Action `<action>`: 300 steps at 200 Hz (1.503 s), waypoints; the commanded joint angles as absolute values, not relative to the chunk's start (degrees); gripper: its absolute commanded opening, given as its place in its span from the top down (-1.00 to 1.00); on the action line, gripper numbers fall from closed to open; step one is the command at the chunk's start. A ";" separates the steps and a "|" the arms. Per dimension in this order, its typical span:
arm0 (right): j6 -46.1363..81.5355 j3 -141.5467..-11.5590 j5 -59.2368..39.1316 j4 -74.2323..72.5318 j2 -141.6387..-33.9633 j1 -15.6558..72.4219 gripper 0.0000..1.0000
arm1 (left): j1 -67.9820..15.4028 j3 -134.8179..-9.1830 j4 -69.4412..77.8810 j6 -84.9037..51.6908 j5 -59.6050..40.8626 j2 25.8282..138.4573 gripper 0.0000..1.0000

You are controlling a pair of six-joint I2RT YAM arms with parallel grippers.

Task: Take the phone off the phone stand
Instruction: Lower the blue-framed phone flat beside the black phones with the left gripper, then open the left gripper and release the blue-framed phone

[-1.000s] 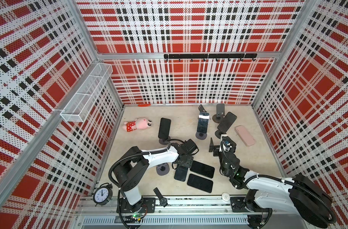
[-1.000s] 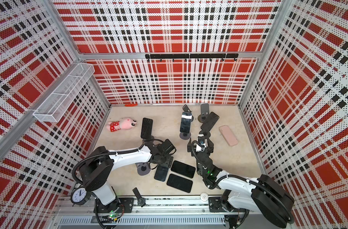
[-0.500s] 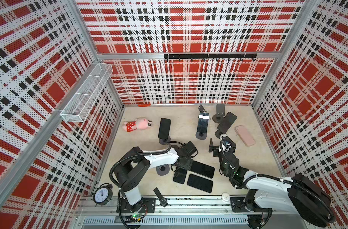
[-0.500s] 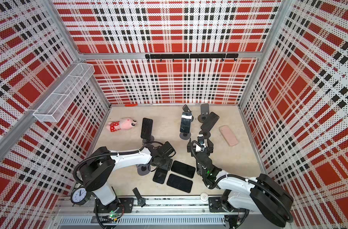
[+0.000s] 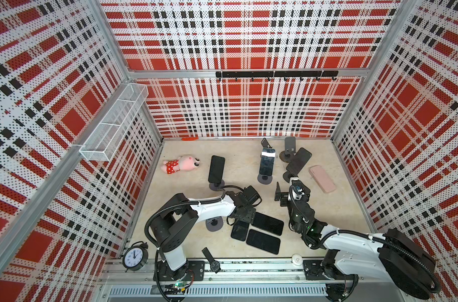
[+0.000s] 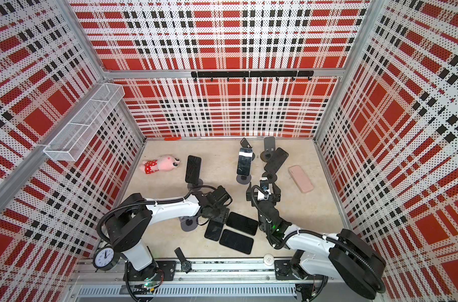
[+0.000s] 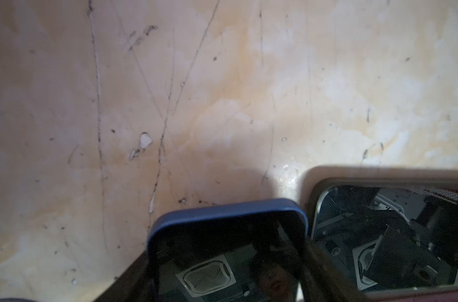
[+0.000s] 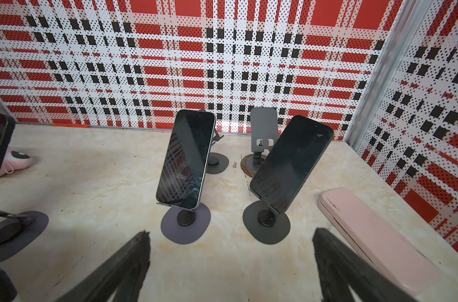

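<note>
Left tool around blue-cased phone

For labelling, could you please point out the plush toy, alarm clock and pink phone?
plush toy [image 5: 187, 164]: in a top view, head.
alarm clock [image 5: 134, 257]: in a top view, dial.
pink phone [image 8: 374, 239]: right wrist view, back.

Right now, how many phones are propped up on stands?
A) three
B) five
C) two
A: the left phone, the middle phone and the right phone each lean on a stand.
</note>
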State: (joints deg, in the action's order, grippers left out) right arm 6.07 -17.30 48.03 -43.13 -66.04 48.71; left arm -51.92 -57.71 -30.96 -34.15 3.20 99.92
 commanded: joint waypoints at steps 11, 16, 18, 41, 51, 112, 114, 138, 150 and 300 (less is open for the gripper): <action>6.42 -16.88 48.33 -44.34 -65.13 48.52 -1.00 | -52.14 -57.37 -31.19 -33.33 0.99 101.87 -0.43; 6.43 -16.88 48.34 -44.32 -65.21 48.51 -1.00 | -52.04 -57.33 -31.39 -33.32 1.17 101.66 -0.43; 6.42 -16.88 48.34 -44.37 -65.21 48.51 -1.00 | -51.99 -57.33 -31.42 -33.31 1.22 101.62 -0.43; 6.55 -16.94 48.08 -44.36 -65.26 48.52 -1.00 | -51.63 -57.21 -31.41 -33.37 1.47 101.11 -0.46; 6.51 -16.96 47.97 -44.25 -65.30 48.52 -1.00 | -51.68 -57.21 -31.46 -33.27 1.30 101.10 -0.49; 6.68 -16.84 47.92 -44.52 -65.14 48.52 -1.00 | -51.51 -56.98 -30.69 -32.71 1.14 100.72 -0.57; 6.68 -16.84 47.91 -44.48 -65.13 48.52 -1.00 | -51.51 -56.96 -30.70 -32.74 1.14 100.77 -0.57; 6.59 -16.79 47.97 -44.52 -65.17 48.52 -1.00 | -51.44 -57.04 -30.69 -32.26 1.06 100.72 -0.59; 6.66 -16.79 47.84 -44.47 -65.17 48.52 -1.00 | -51.39 -57.16 -30.73 -31.98 0.94 100.73 -0.61; 9.29 -20.12 46.80 -39.97 -69.54 48.34 -1.00 | -45.44 -62.68 -34.19 -30.63 9.37 85.20 -0.65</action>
